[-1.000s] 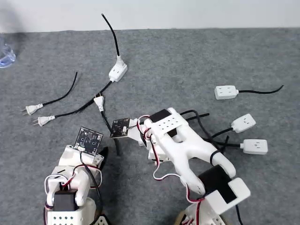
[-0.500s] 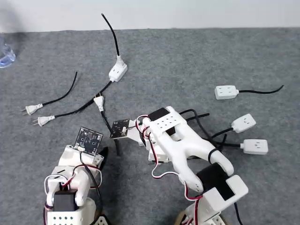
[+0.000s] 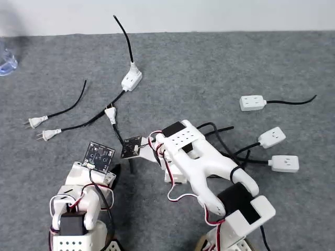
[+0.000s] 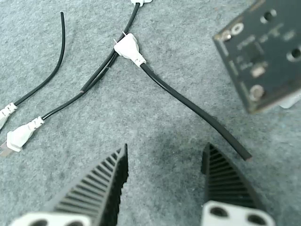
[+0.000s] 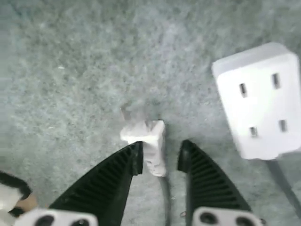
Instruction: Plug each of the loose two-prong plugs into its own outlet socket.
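Grey, felt-like counter (image 3: 209,68) spans the high view. A pale wall (image 3: 209,15) runs along the counter's far edge. A clear bluish object (image 3: 6,60), cut off by the frame, rests at the counter's far left corner.

The plug (image 4: 128,48) and outlet (image 5: 261,101) are coloured white, the cords (image 4: 193,110) black; the table cover (image 3: 209,63) is flecked grey, and the ribbed fingers (image 4: 101,183) are black.

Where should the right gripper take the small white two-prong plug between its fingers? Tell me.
Grip the small white two-prong plug across its body sides, behind the prongs, coming from above. It lies flat on the grey carpet, prongs pointing away from the right gripper, cord trailing back.
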`<action>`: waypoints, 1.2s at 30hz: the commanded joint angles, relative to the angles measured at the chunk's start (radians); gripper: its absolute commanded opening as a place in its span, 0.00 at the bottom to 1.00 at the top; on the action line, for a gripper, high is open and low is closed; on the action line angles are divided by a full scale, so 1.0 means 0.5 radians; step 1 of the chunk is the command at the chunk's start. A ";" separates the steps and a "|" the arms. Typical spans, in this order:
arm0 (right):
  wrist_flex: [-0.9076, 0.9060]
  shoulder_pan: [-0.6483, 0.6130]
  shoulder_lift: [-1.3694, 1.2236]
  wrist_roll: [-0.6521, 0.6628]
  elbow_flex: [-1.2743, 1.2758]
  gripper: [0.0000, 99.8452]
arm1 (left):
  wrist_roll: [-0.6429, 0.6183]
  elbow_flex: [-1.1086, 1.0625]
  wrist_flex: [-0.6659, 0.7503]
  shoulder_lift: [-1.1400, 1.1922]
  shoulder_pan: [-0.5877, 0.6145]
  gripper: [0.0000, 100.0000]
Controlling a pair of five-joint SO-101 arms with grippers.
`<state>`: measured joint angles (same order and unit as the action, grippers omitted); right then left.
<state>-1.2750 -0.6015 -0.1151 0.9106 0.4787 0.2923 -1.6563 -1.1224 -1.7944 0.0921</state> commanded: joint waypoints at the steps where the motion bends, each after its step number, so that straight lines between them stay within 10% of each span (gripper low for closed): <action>1: -0.121 -0.041 -0.011 0.012 -0.089 0.17 | 0.015 0.005 0.058 -0.021 -0.015 0.24; 26: -0.428 -0.075 0.489 -0.092 -0.110 0.16 | 0.015 0.005 0.061 -0.021 -0.015 0.24; 36: -0.072 -0.192 0.624 -0.077 0.368 0.01 | 0.015 0.005 0.061 -0.021 -0.015 0.24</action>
<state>-1.3610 -0.6905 0.1580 0.8738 0.6567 0.2923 -1.6563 -1.1224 -1.7944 0.0921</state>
